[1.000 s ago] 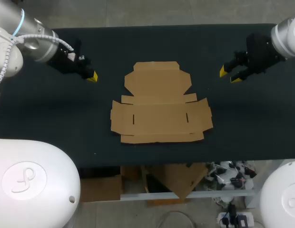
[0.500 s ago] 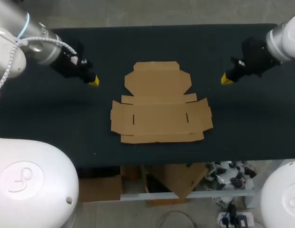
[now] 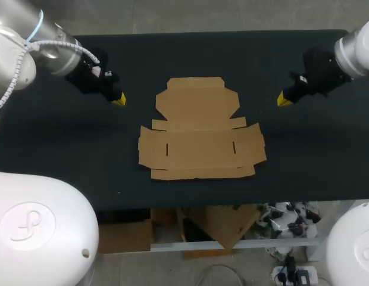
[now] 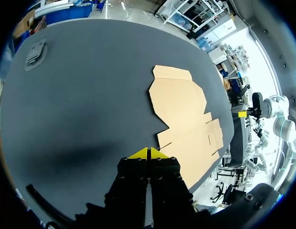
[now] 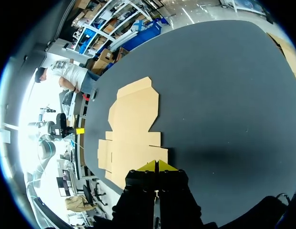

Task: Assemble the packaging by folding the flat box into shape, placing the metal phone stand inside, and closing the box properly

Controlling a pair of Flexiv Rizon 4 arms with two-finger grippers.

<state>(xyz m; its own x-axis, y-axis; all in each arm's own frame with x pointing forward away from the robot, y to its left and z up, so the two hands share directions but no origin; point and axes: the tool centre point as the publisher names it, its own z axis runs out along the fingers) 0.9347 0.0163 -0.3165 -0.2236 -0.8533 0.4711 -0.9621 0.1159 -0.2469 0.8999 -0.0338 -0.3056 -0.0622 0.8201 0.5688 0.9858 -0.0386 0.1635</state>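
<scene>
Your flat brown cardboard box [image 3: 199, 128] lies unfolded in the middle of the dark surface [image 3: 65, 149].
Your left tool [image 3: 118, 100] sits to the left of the box's far panel and your right tool [image 3: 283, 99] to its right. Each is well apart from the cardboard, and both have their yellow tips pressed together, holding nothing.

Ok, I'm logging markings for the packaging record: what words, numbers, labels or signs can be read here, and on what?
None can be read.
On the flat box: plain brown card, no print in any view.
On the table: dark cover, no marks.
Behind the left gripper: a small white patch, too small to read.
</scene>
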